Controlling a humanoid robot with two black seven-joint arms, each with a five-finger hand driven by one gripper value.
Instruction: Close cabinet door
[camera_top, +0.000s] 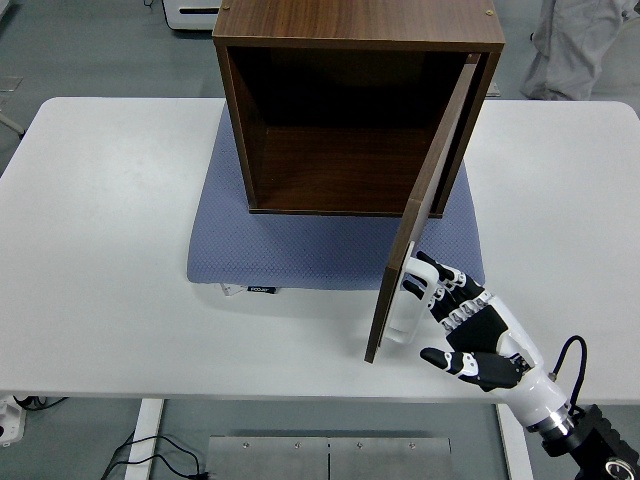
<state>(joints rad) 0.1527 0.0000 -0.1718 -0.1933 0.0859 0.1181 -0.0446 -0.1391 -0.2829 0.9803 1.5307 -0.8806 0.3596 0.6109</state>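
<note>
Right robot hand (462, 331), fingers at the white handle of the half-open cabinet door (425, 205)

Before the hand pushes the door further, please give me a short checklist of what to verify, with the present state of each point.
1. Right hand is against the outer face of the brown wooden cabinet door: ok, the fingers are at the white handle near its free edge.
2. Door is shut: not ok, it stands partly open, hinged on the right side.
3. Inside of the brown wooden cabinet is free of things that block the door: ok, it looks empty.
4. Cabinet sits on the blue-grey mat: ok.
5. Swing path over the mat is free: ok.
6. Left hand is out of the way: ok, it is not in view.
</note>
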